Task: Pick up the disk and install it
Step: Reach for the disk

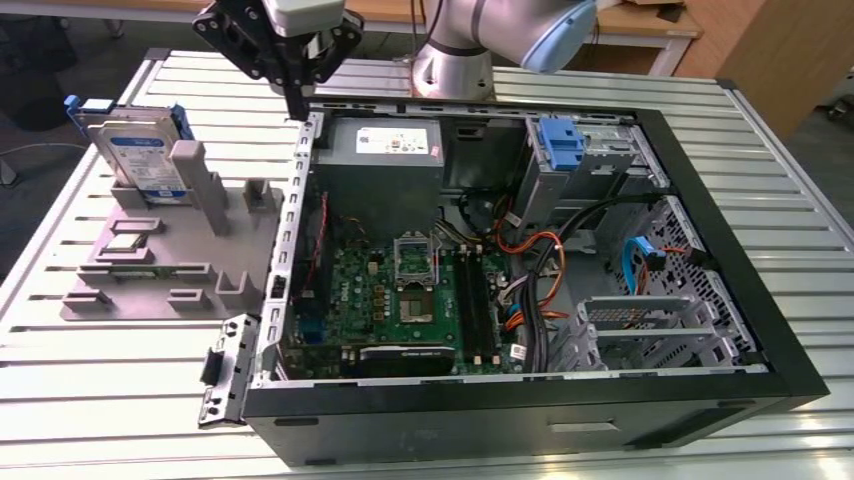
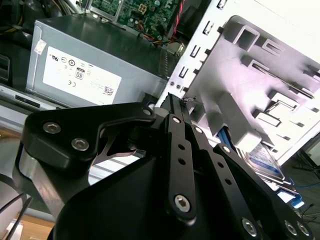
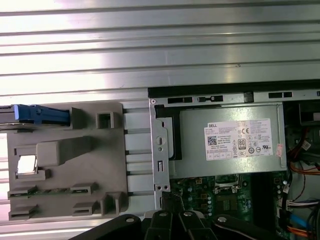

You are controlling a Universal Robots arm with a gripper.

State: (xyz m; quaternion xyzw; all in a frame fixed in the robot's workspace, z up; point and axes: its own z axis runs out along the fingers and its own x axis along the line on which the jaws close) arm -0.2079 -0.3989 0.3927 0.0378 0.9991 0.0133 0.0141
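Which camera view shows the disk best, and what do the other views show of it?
The exterior view: the disk stands in the grey holder, its labelled face and blue bracket plainly visible. The first wrist view shows just its blue edge, seen end-on. The second wrist view shows a corner of it behind the holder.

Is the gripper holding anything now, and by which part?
Nothing. The black gripper is shut and empty; the silver disk with its blue bracket stands apart in the grey plastic holder.

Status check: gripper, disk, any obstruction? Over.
Gripper shut, empty, above the case wall by the power supply. Disk standing on edge in grey fixture, untouched. Fixture post flanks disk.
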